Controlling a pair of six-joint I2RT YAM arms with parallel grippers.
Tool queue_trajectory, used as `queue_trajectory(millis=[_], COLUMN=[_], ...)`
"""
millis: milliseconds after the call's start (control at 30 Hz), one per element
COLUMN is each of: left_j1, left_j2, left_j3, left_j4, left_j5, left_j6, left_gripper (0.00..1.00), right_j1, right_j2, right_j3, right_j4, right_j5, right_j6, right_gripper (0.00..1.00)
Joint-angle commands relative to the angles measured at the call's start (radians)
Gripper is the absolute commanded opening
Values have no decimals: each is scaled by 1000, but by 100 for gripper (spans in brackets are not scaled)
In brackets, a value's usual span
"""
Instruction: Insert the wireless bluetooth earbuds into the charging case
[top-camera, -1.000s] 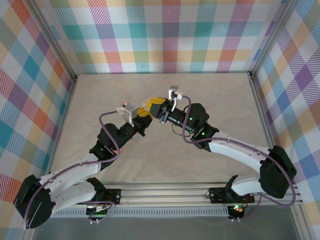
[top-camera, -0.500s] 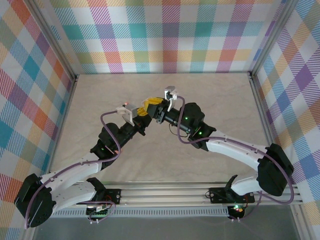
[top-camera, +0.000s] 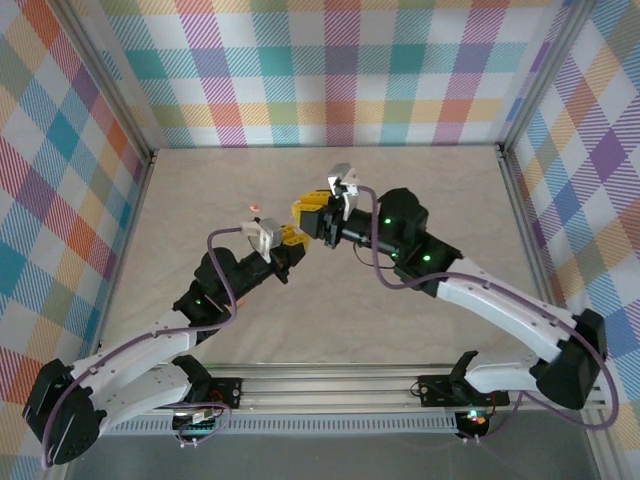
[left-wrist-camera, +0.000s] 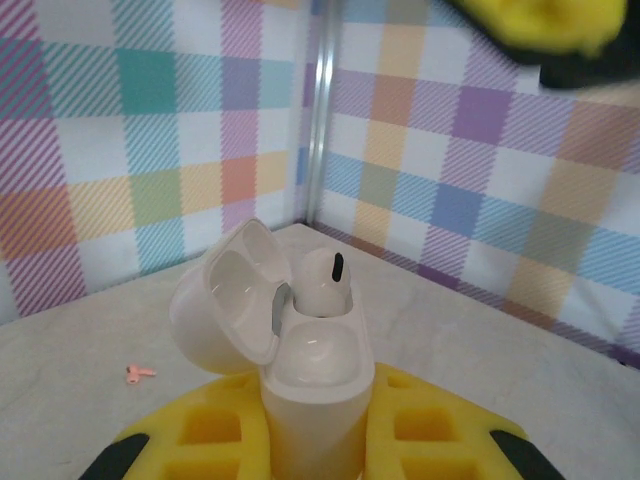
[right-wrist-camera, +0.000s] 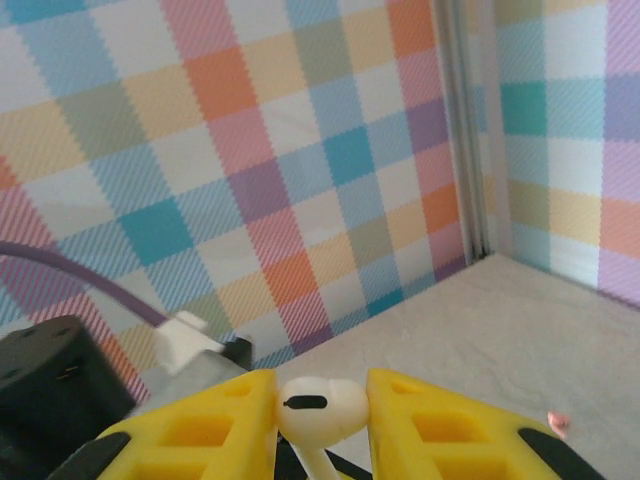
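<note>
One white earbud (left-wrist-camera: 322, 283) is in the open case (left-wrist-camera: 312, 365), clamped by the left gripper (left-wrist-camera: 315, 435); right gripper (right-wrist-camera: 320, 412) pinches the second earbud (right-wrist-camera: 322, 398), not yet in.

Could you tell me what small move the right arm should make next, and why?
Probably ease the right claw down toward the open charging case held in the left claw, stem first. The right claw grips a white earbud. The case, with its lid up, already holds one seated earbud, seemingly with room beside it.
</note>
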Motion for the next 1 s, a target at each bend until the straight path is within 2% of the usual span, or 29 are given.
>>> queue_trajectory(millis=[0, 167, 267, 333, 467, 533, 767, 967], left_j1=[-9, -9, -9, -9, -9, -6, 8, 15], left_j2=[-40, -49, -49, -44, -46, -52, 2, 34], left_j3=[11, 7, 9, 19, 27, 0, -26, -26], left_j4=[-11, 2, 2, -25, -151, -158, -155, -145], left_j5=[120, 220, 238, 226, 107, 61, -37, -50], left_j6=[58, 56, 49, 50, 60, 51, -1, 4], left_gripper=[0, 0, 0, 0, 0, 0, 0, 0], right_j1=[-6, -6, -6, -6, -36, -87, -348, -538], right_j2=[-49, -93, -98, -95, -86, -71, -9, 118], right_j3=[28, -1, -3, 8, 50, 58, -77, -228], right_j4=[-172, -259, -294, -328, -462, -534, -569, -594], right_j5=[-101, -141, -128, -83, 89, 131, 39, 30], right_j6=[-154, -230, -228, -205, -119, -46, 265, 326], right_gripper=[29, 30, 31, 31, 30, 30, 32, 29])
